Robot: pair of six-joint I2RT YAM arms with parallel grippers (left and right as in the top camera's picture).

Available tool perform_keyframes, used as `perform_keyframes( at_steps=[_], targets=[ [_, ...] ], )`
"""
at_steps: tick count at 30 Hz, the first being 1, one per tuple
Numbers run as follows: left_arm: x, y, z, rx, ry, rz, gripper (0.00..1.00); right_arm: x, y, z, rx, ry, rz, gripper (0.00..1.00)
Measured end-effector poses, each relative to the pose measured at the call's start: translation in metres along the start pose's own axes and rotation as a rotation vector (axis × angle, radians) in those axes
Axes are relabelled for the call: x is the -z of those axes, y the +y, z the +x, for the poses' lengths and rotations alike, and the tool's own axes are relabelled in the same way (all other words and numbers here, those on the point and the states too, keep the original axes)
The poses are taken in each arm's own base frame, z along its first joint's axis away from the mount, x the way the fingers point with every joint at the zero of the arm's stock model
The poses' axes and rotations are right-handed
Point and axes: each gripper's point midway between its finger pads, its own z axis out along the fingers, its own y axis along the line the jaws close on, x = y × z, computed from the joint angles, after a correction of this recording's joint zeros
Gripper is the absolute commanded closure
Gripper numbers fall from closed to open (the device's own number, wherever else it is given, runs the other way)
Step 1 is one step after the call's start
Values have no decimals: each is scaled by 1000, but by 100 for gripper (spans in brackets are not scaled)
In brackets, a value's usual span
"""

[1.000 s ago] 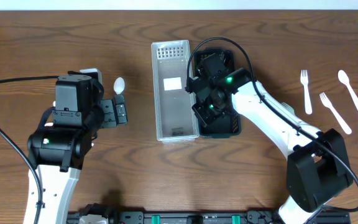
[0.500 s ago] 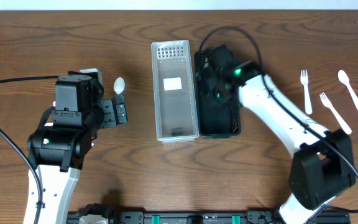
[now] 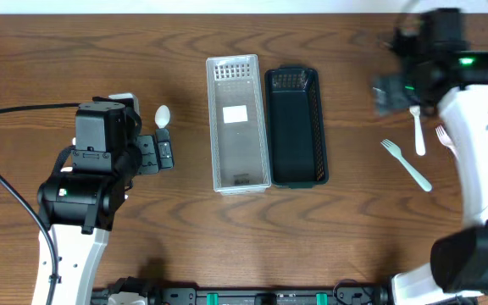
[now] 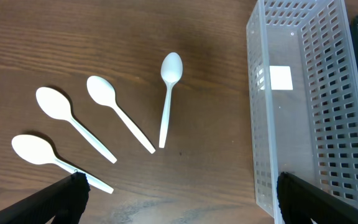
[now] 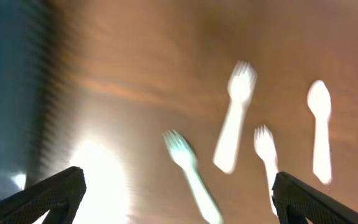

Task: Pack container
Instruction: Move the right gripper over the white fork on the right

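The left end effector (image 3: 166, 153), spread wide and empty, hangs over four white plastic spoons (image 4: 101, 91) on the worktop beside the clear perforated basket (image 4: 261, 143). The spoons look light, thin and slick, so pinch mid-handle. Past the dark basket (image 3: 295, 135), the right end effector (image 5: 179, 196), also spread and empty, is above the forks (image 3: 407, 164).

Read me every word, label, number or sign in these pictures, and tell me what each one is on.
No text can be read.
The white sticker inside the clear basket looks blank.
A dark mark at the basket's other end is too small to read.
The right wrist view is too blurred to read.
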Motion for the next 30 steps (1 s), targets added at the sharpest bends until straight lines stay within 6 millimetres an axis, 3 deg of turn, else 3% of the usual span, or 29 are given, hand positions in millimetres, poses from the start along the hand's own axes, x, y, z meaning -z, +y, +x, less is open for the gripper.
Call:
perform_keyframes(
  at_steps=[3,7,22,30],
  targets=[
    [0,0,0,0,0,0,2,-31,-28,30,45,109,-17,1],
    [0,0,0,0,0,0,2,-69,-35,58,120,216,-78,1],
    [0,0,0,0,0,0,2,-153,-11,94,206,413,-225,14],
    [0,0,-2,0,-7,2,2,-171,-7,95,199,422,-227,17]
  ],
)
